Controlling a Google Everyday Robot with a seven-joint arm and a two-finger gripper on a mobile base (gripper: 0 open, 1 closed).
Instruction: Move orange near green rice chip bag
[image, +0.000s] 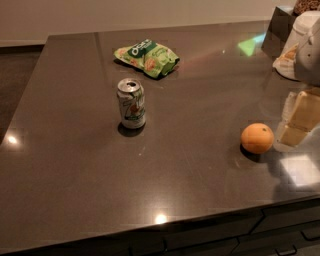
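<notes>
1. My gripper (299, 119) is at the far right of the view, well above the countertop (200, 170). It shows as pale, yellowish blocks, partly cut off by the frame edge. I cannot tell whether it is open or closed.
2. Above it, also at the right edge, is the white rounded housing of my arm (306, 42).
3. The orange (257, 138) rests on the countertop just to the left of my gripper (so close that I cannot tell whether the two touch). It is round, bright and smooth, with a small dark shadow under it.
4. Further left, near the middle of the counter and well apart from the orange, a soda can (131, 103) stands upright. It is silver and green, and its opened top faces up.
5. Beyond the can, toward the back of the counter, lies the green rice chip bag (147, 58). It is flat and crinkled, light green with a dark green and white logo and tan chip pictures. It is well apart from the orange, with the can standing roughly between them but off to the left.
6. The countertop is dark, glossy stone with several bright light reflections. Drawer fronts (280, 235) run along its near edge.
</notes>
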